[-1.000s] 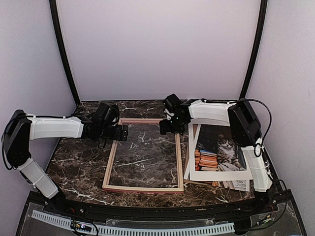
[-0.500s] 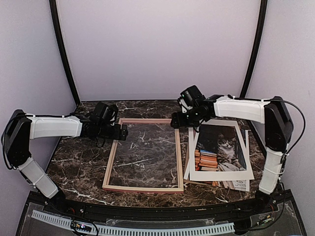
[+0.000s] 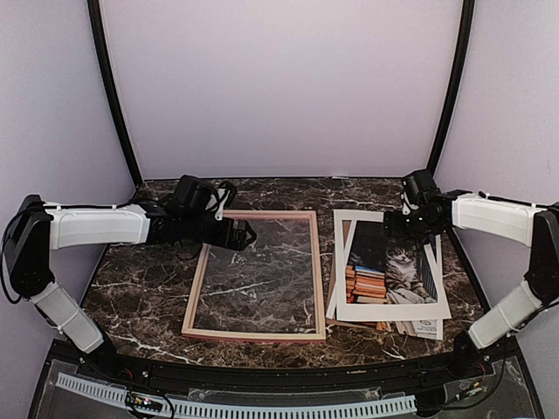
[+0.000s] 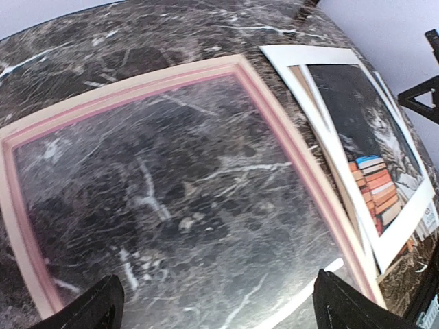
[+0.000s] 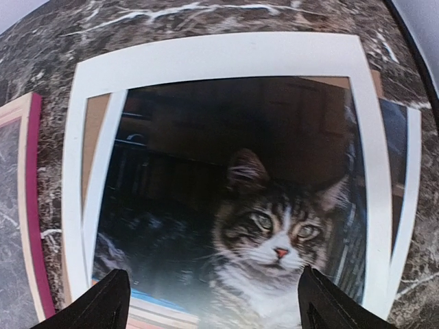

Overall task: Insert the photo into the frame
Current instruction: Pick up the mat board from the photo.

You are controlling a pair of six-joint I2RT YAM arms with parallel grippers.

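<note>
Frame [image 3: 253,333] encloses only table [image 3: 140,297], photo [image 3: 389,262] beside it; left end effector [image 4: 218,308] and right end effector [image 5: 214,301] spread wide, empty.

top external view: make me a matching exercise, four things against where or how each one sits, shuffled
1 thin rectangular wooden picture frame
2 paper print of a grey tabby cat and stacked books
3 left gripper
4 right gripper

A open, above the print's far part
B flat on the dark marble table, marble showing through
C face up, right of the frame
D open, above the frame's far left part

Pairs: 1-B, 2-C, 3-D, 4-A
</note>
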